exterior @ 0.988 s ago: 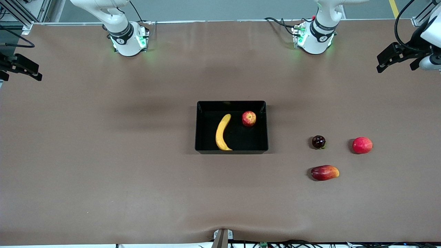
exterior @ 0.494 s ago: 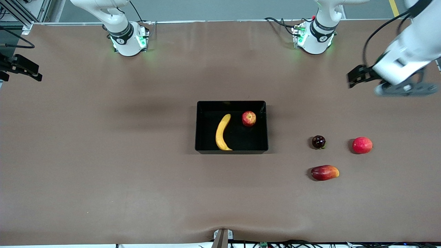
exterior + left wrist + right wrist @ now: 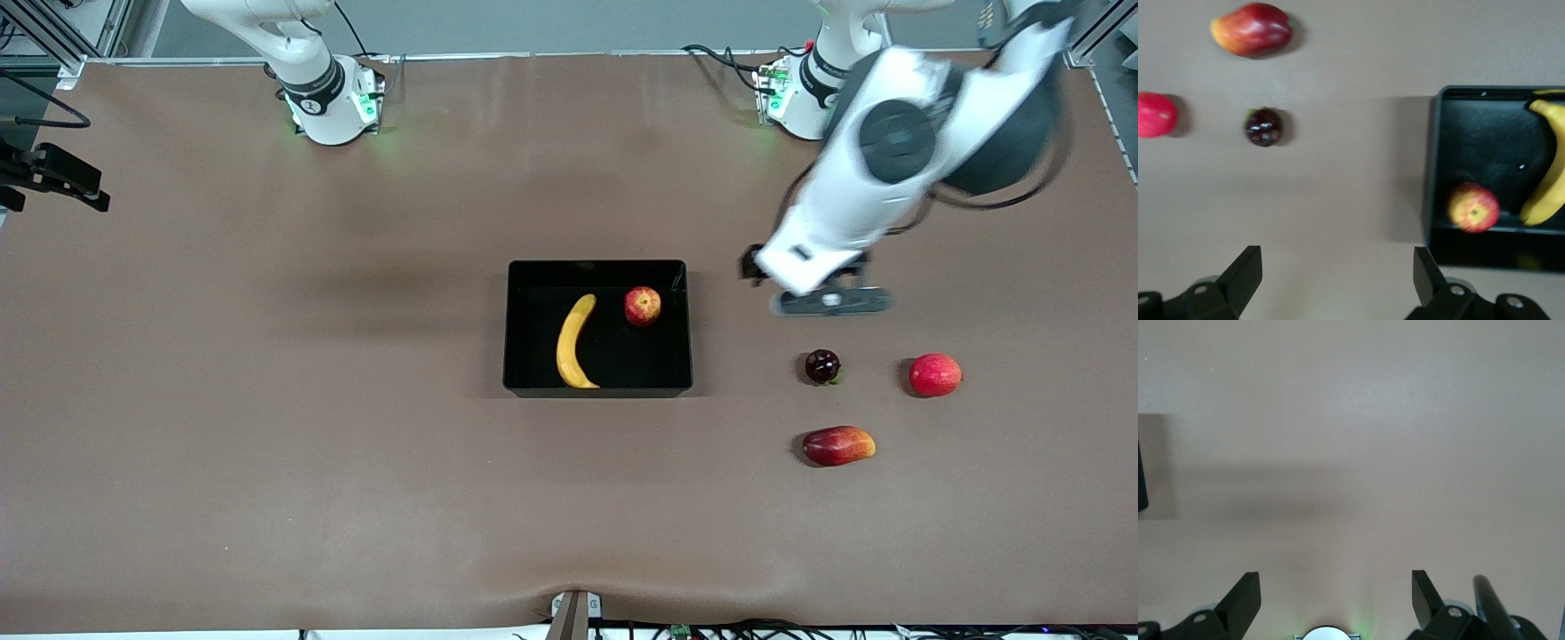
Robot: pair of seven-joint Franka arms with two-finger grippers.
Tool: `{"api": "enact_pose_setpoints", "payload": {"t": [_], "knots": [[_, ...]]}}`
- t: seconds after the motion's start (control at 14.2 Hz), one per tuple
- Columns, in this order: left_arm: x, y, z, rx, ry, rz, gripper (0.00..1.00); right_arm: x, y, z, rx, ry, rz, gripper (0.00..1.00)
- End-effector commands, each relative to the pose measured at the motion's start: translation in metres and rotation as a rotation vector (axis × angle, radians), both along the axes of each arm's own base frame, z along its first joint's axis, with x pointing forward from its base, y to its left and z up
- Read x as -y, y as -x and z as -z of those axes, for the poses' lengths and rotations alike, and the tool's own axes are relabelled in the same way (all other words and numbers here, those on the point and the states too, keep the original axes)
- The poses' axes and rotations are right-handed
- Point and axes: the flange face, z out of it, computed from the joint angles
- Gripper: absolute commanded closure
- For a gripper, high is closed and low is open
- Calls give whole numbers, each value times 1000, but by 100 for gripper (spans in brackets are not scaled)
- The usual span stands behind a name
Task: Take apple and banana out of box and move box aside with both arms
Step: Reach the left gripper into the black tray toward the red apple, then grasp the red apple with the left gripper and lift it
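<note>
The black tray (image 3: 509, 331) sits mid-table. In it lie the yellow banana (image 3: 573, 342) and the small red apple with yellow patches (image 3: 642, 306), apart from each other. My left gripper (image 3: 756, 265) hangs open and empty over bare table beside the tray, toward the left arm's end. The left wrist view shows its open gripper (image 3: 1336, 277), the tray (image 3: 1435, 167), the apple (image 3: 1473, 209) and the banana (image 3: 1548, 180). My right gripper (image 3: 53, 173) waits at the right arm's end of the table. It is open and empty in the right wrist view (image 3: 1336, 597).
Toward the left arm's end lie a small dark round fruit (image 3: 822, 366), a plain red round fruit (image 3: 934, 374) and a dark-red-and-orange mango-like fruit (image 3: 838, 445). The left wrist view shows all three: dark fruit (image 3: 1263, 127), red fruit (image 3: 1155, 115), mango-like fruit (image 3: 1251, 29).
My left arm has swung in from the table's end toward the tray, and its gripper now hangs beside the tray. The right arm and the fruits have not moved.
</note>
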Motion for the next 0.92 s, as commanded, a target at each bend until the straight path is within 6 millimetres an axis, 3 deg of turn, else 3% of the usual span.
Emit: {"api": "enact_pose_setpoints", "payload": {"t": [0.0,0.21,0.28,0.56,0.85], "knots": [[65,12,56,44,-50,-72,0,3,0,-1,0,-13,7,0],[121,30,111,82,-44,-166,0,2,-1,0,-2,-13,7,0],[131,32,125,81,-33,-200,0,2,-1,0,-3,-13,8,0],[155,51,173,58,-59,-267,0,3,-3,4,-9,-13,10,0],[165,65,224,54,-102,-284,0,3,-4,4,-8,-13,10,0]]}}
